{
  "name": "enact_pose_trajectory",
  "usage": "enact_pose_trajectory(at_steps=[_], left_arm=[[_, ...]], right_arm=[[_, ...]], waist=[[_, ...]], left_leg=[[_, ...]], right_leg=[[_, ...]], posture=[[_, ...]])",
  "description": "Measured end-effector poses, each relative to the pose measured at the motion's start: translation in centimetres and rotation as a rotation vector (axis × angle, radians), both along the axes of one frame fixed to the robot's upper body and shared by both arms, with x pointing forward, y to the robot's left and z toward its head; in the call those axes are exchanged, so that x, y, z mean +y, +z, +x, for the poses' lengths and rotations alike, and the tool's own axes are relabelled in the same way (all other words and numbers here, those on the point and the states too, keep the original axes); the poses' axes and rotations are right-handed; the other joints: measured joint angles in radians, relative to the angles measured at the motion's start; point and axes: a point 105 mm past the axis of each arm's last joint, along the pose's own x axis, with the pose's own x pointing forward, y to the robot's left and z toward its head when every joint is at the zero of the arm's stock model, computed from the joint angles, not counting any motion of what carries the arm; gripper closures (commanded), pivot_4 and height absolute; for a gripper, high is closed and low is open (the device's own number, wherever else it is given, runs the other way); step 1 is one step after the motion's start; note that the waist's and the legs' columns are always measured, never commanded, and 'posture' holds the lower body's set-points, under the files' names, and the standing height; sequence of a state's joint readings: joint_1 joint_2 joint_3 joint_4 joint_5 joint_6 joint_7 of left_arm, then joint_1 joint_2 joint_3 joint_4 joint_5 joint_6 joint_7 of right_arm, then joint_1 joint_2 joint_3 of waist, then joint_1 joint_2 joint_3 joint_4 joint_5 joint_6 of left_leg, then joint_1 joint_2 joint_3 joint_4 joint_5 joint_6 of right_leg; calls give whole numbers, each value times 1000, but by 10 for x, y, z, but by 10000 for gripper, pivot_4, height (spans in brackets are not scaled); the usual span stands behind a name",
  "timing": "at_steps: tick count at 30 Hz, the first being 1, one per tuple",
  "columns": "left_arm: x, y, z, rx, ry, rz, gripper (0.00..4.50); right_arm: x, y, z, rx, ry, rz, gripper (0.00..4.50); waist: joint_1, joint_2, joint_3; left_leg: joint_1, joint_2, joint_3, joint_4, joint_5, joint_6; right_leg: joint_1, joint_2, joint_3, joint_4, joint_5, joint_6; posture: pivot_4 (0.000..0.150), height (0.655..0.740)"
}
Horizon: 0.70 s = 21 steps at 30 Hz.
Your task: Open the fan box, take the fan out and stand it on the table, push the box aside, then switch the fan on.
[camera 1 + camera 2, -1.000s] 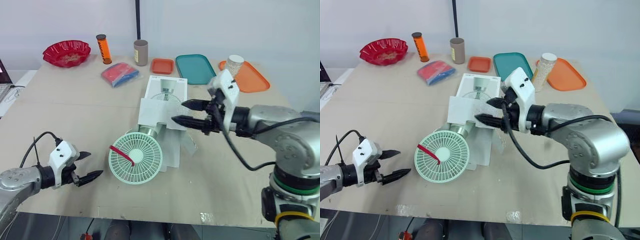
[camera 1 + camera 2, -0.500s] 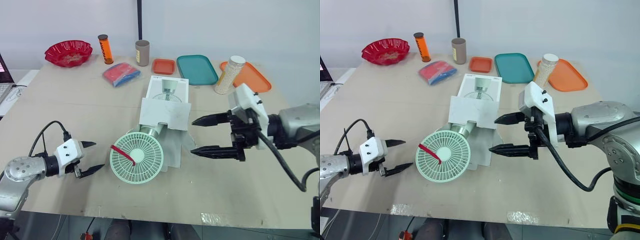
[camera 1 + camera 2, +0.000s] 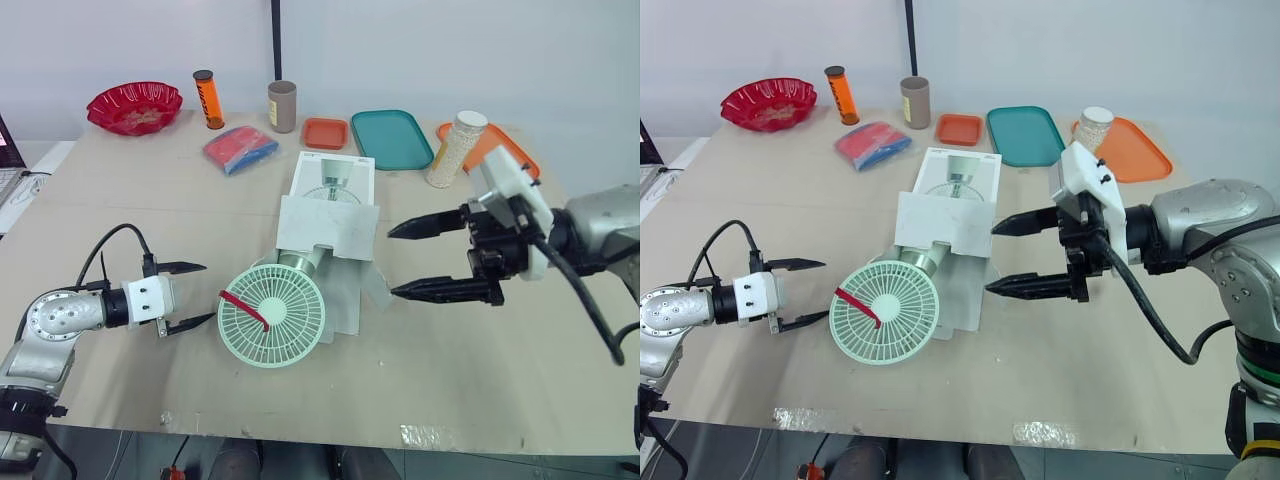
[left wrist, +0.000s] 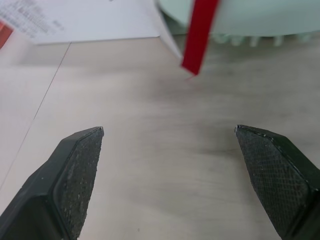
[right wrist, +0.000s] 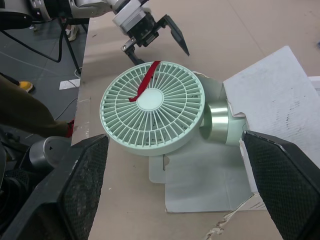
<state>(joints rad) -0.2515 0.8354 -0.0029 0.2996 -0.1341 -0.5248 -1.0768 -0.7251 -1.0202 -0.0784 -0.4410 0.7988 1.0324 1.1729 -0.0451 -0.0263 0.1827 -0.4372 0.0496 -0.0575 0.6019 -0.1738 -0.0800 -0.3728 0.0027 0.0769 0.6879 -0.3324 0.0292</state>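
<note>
Mint-green round plastic fan half out of white cardboard box.
Left end effector, right end effector: wide, empty.

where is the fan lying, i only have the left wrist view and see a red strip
Observer: The fan lies grille-up, head out of the fan box, back end inside the opening.
Operator: how close is my left end effector
Observer: The left end effector is open beside the fan's head on the robot's left, not touching it.
Operator: and the right one
Observer: The right end effector is open on the box's right side, holding nothing.
</note>
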Motion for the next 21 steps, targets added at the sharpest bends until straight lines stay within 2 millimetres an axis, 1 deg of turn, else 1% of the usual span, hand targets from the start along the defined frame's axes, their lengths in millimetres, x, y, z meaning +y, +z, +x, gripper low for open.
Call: enact_pose_trajectory(at_steps=[3,4,5,6,7,8,9,10,11,12,14,15,16,18,19,21], left_arm=[[0,3,2,-52,-28,9,0],[-1,9,4,-104,-51,16,0],[-2,11,5,-120,-57,19,0],[-3,16,7,-165,-76,25,0],[-5,26,10,-256,-122,49,0],[-6,30,10,-289,-140,59,0],[-9,37,10,-368,-188,81,0],[-10,40,10,-397,-206,89,0],[-14,43,7,-466,-268,108,0],[-17,43,5,-498,-304,118,0],[-18,42,3,-511,-319,122,0],[-24,37,-6,-553,-419,159,0],[-26,36,-8,-557,-442,168,0],[-33,26,-23,-588,-589,216,0],[-35,23,-26,-588,-627,229,0],[-37,21,-28,-590,-648,230,0]], right_arm=[[-1,0,1,5,-4,4,1545],[-1,0,2,7,-6,5,1545],[-1,0,2,7,-6,5,1545],[-1,0,1,7,-6,4,1545],[-2,0,1,8,-6,0,1545],[-2,-1,1,8,-6,-1,1545],[-1,-2,0,9,-5,-4,1545],[-1,-3,0,10,-4,-6,1545],[-1,-3,0,9,-6,-7,1545],[-1,-3,0,8,-8,-7,1545],[-1,-3,0,5,-10,-7,1545],[-1,-3,1,-2,-21,-7,1545],[-1,-3,1,-3,-21,-7,1545],[0,-3,1,-7,-15,-9,1545],[0,-3,1,-7,-14,-9,1545],[0,-4,1,-6,-12,-10,1545]], waist=[[0,0,0],[0,0,0],[0,0,0],[1,0,0],[1,0,0],[1,0,0],[1,0,0],[1,0,0],[1,0,0],[-1,0,0],[-2,0,0],[-2,0,0],[-1,0,0],[-1,1,-1],[0,1,-1],[0,1,-1]], left_leg=[[0,0,0,1,0,0],[0,0,0,1,0,0],[0,0,0,1,0,0],[0,0,0,1,0,0],[0,0,0,2,0,0],[0,0,0,2,0,0],[0,-1,0,2,0,0],[0,-1,0,2,0,0],[0,-1,0,2,0,0],[0,0,0,2,0,0],[0,0,0,2,0,0],[1,0,0,2,0,0],[1,0,0,3,0,0],[1,0,0,3,0,0],[1,0,0,4,0,0],[1,0,0,5,0,0]], right_leg=[[0,0,0,1,0,0],[0,0,-1,1,0,0],[0,0,0,2,0,0],[0,0,-1,2,0,0],[0,0,-1,2,0,0],[0,0,-1,2,0,0],[0,0,-1,3,0,0],[0,0,-1,3,0,0],[0,-1,-1,3,0,0],[0,0,-1,4,0,0],[-1,0,-1,5,0,0],[-1,0,-1,6,0,0],[-1,0,-1,6,0,0],[-1,-1,-1,8,0,0],[-1,-1,-1,9,0,0],[-1,0,-1,10,0,0]], posture=[[1500,7400],[1500,7400],[1500,7400],[1500,7400],[1500,7400],[1500,7400],[1500,7400],[1500,7400],[1500,7400],[1500,7400],[1500,7400],[1500,7400],[1500,7400],[1500,7400],[1500,7400],[1500,7400]])
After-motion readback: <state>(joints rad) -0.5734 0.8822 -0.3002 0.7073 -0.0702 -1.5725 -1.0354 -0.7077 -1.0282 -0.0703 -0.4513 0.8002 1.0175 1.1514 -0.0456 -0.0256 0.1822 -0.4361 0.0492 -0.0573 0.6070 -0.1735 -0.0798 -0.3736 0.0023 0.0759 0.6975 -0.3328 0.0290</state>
